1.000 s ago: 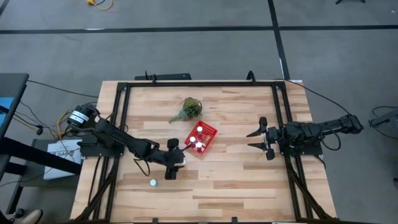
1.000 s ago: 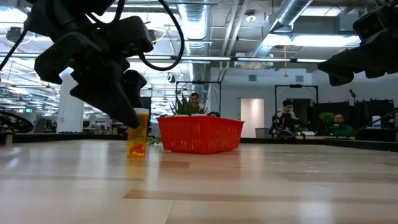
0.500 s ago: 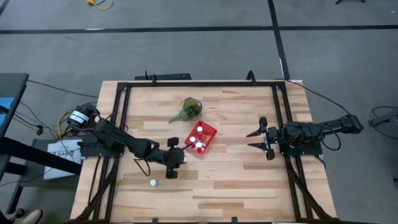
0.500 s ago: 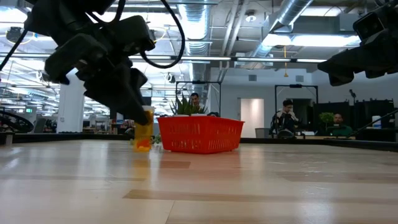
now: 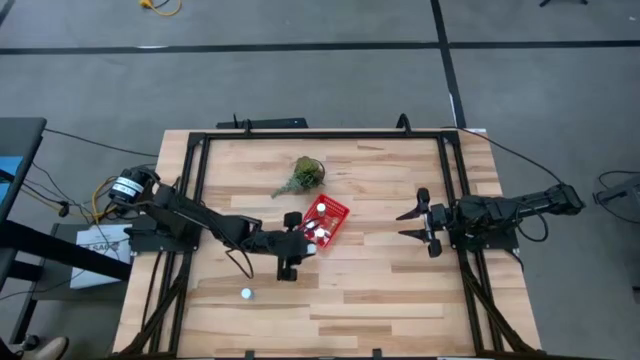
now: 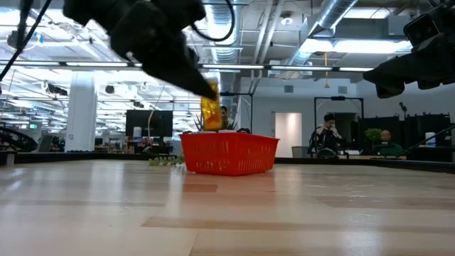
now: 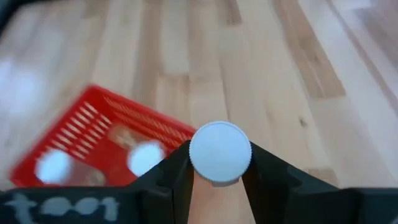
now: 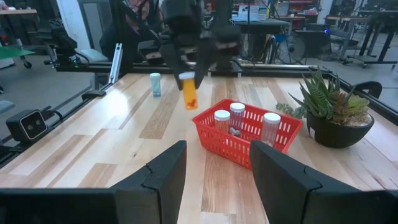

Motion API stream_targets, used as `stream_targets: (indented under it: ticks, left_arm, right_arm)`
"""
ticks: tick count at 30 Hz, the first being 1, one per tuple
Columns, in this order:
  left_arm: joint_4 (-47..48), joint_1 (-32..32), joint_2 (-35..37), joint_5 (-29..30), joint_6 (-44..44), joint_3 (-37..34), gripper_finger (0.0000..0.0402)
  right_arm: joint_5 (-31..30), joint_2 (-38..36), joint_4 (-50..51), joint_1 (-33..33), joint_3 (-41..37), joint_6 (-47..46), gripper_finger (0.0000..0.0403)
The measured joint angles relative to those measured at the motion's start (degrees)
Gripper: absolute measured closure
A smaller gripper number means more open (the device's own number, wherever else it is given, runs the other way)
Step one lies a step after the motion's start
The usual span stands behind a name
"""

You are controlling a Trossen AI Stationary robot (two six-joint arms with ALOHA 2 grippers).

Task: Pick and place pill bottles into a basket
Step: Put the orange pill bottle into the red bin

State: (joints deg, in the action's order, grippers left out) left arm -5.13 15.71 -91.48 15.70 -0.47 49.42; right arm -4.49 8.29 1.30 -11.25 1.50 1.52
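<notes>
My left gripper (image 5: 296, 246) is shut on an orange pill bottle (image 6: 210, 111) with a white cap (image 7: 220, 152). It holds the bottle in the air by the near left corner of the red basket (image 5: 326, 221). In the basket (image 8: 249, 134) stand three white-capped pill bottles (image 8: 237, 116). One more pill bottle (image 5: 246, 293) stands on its base on the table, near the front left. My right gripper (image 5: 420, 222) waits open at the table's right side, its fingers (image 8: 163, 175) apart around nothing. My left gripper pinches the orange bottle between its two fingers, at the neck just under the white cap (image 7: 219, 179). The fingers (image 6: 186, 65) slant down from the table's left. The bottle hangs slightly tilted, lifted clear of the table, higher than the basket's rim (image 6: 229, 138).
A green leafy plant (image 5: 301, 175) lies on the table beyond the basket. A black frame (image 5: 320, 133) runs round the tabletop. Bare wood stretches between the basket and my right gripper. People sit in the room behind the table.
My left gripper has risen and gone toward the basket with the orange bottle. A second ago the bottle stood upright on the table at the fingers; then it tipped as it came off the wood, and now it hangs clear above basket height.
</notes>
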Motion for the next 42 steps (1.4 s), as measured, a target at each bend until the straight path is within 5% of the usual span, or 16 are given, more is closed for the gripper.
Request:
stream_targets:
  ticks: [11,18,31,42]
  left_arm:
    - [-2.8,-10.8,0.0,-0.5,7.5,2.4,0.029]
    - [-3.2,-16.5,-0.4,-8.8,6.1,2.3,0.029]
    - [-10.0,-16.5,-1.5,-15.5,5.5,1.8,0.029]
    - [-12.3,-18.2,-6.1,-13.4,5.0,2.8,0.029]
  right_arm:
    - [0.0,0.0,0.0,0.0,0.0,0.0,0.0234]
    - [0.0,0.0,0.0,0.0,0.0,0.0,0.0234]
    - [0.0,0.0,0.0,0.0,0.0,0.0,0.0234]
    - [-0.1,0.3,-0.1,0.0,0.0,0.0,0.0234]
